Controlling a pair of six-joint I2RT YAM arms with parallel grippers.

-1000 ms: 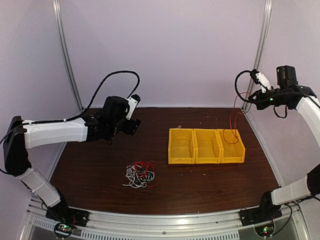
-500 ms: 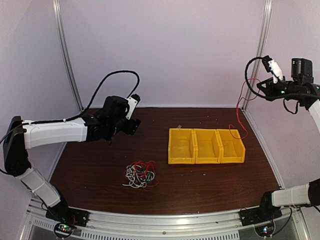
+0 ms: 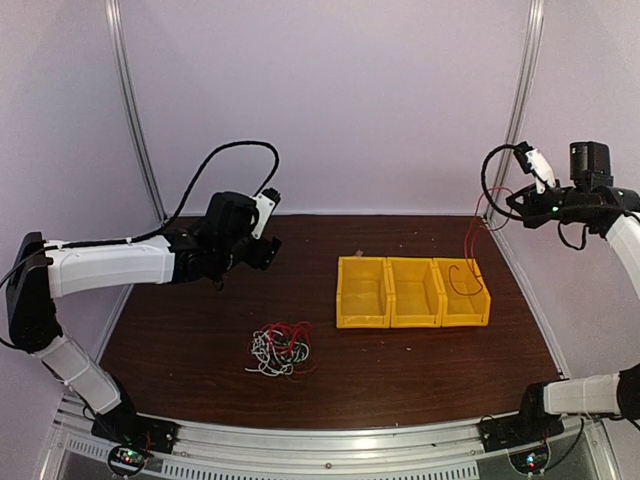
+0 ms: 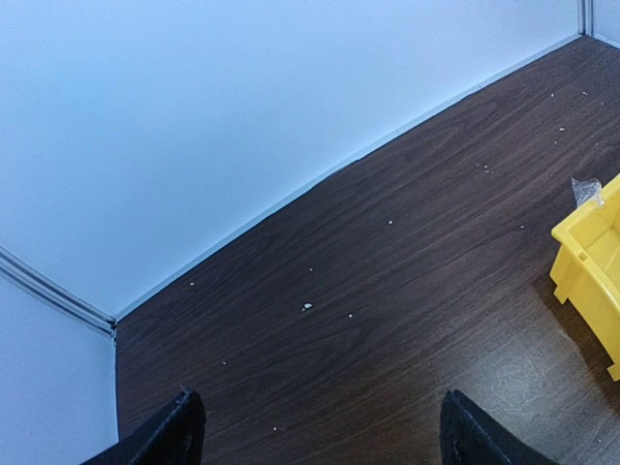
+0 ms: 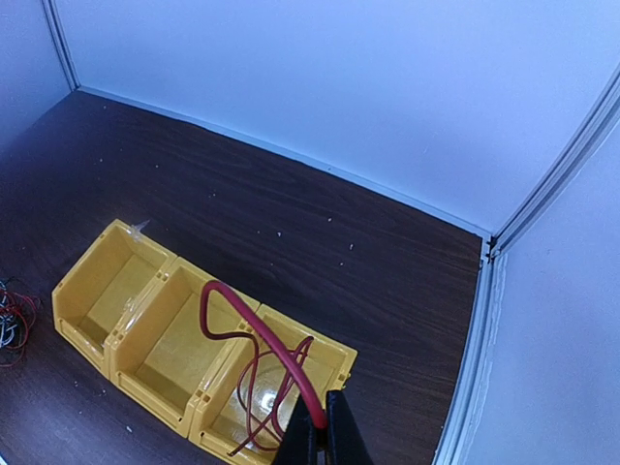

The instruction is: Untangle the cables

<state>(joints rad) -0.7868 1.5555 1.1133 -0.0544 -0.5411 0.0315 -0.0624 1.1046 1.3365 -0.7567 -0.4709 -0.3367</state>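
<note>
Pinches red wire (image 5: 254,334) in clenched right claw (image 5: 320,431) at 2 o'clock | dangles slack into rightmost bin (image 5: 345,351) | may snag rim, tipping bin | holds left claw (image 4: 325,433) released at 10 o'clock

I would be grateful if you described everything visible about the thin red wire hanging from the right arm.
The thin red wire is a single glossy strand that looks plastic-coated. The right tool is shut on its upper end and holds it high at the right side of the scene. From the grip it arches up, then hangs down in loose curves. Its lower loops lie inside the rightmost yellow plastic bin of the row of three. Whether its tip rests on the bin floor cannot be told.
</note>
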